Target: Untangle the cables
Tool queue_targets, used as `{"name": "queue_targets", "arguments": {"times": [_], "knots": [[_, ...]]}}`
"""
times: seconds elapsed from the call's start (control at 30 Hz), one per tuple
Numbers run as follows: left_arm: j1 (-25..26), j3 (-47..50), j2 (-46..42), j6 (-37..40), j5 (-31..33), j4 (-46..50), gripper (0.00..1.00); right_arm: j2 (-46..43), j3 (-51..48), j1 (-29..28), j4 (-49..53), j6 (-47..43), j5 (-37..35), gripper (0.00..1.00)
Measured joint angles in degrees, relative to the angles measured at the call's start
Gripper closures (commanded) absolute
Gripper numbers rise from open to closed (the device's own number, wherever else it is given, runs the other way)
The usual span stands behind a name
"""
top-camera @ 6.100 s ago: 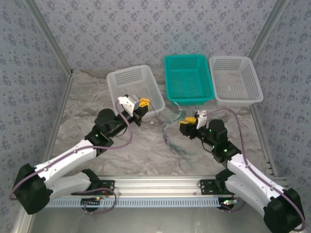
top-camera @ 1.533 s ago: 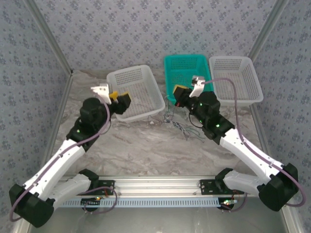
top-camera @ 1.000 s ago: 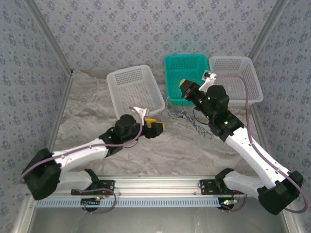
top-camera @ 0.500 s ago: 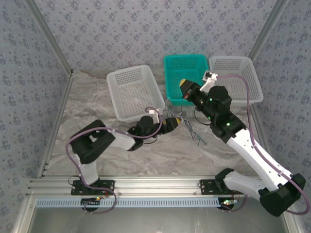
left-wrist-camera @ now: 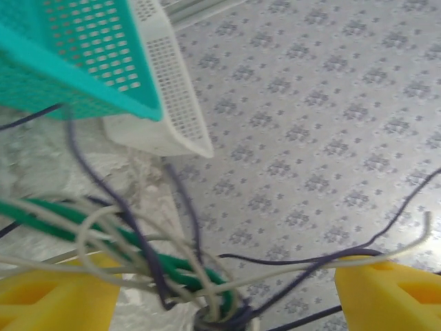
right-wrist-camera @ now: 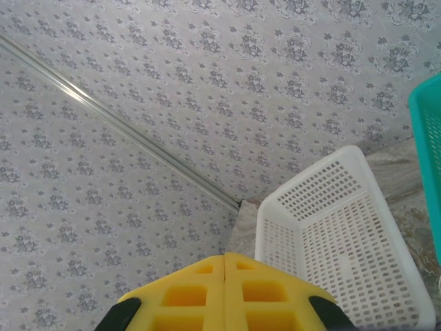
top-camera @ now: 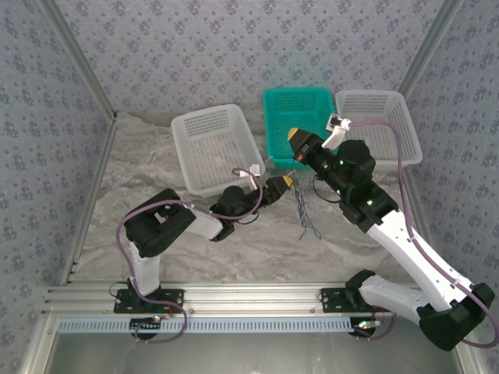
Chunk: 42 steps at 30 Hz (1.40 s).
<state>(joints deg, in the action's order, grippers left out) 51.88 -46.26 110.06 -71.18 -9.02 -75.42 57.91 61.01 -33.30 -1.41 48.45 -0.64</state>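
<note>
On the marble table (top-camera: 156,234) the teal basket (top-camera: 271,125) stands at 12 o'clock from the work, with a white basket (top-camera: 210,148) at its 9 o'clock side and another (top-camera: 386,117) at 3 o'clock. The cables (top-camera: 304,214) lie in a loose bundle near mid-table, just below the teal basket, trailing toward 5 o'clock.

The right tool (top-camera: 295,139) is raised beside the teal basket's near corner with its yellow fingers pressed flat together. I cannot tell whether a strand is pinched between them.

The left tool (left-wrist-camera: 224,283) is low at the bundle's 9 o'clock side, with its fingers spread wide. The wrist view shows a knot of green, pale and dark strands sitting right between them, and nothing gripped.

The main risk is that the left tool closes on the whole knot rather than on one strand. Any pull would then cinch the tangle tighter, or drag the entire bundle across the table.

A dark strand also runs up against the teal basket's lower edge. Tension there could catch on the mesh and shift or tip the light basket.

Least serious, a strand this thin could slide out of closed fingers under load.
</note>
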Motion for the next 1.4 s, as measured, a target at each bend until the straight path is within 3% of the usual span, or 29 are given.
{"name": "queue_targets", "arguments": {"times": [0.17, 0.3, 0.4, 0.57, 0.83, 1.17, 1.4], "knots": [[0.0, -1.84, 0.81, -0.07, 0.35, -1.81, 0.34, -0.28, 0.44, -0.02, 0.0, 0.02, 0.44, 1.0], [0.0, -3.85, 2.03, 0.17, 0.68, 0.09, 0.36, -0.5, 0.44, -0.35, 0.0, 0.24, 1.4, 1.0], [0.0, -5.77, 2.03, 0.31, 0.81, 1.75, 0.56, -0.7, 0.44, -0.98, 0.0, 0.24, 1.95, 1.0], [0.0, -6.01, 2.03, 1.31, 2.25, 4.59, 0.98, -2.12, 0.44, -1.36, 0.11, 0.31, 1.97, 1.0], [-0.02, 0.98, -3.67, 5.4, 5.92, 10.69, 1.0, -5.31, 1.64, 1.09, 7.63, 0.44, 0.37, 1.0], [-0.13, 9.64, -22.1, 13.81, 13.53, 29.64, 1.0, -10.4, 5.86, 20.85, 23.23, 1.14, 1.92, 1.0], [-2.86, 17.16, -33.7, 15.23, 15.28, 36.04, 1.0, -10.03, 8.26, 33.07, 31.41, 3.23, 6.4, 1.0]]}}
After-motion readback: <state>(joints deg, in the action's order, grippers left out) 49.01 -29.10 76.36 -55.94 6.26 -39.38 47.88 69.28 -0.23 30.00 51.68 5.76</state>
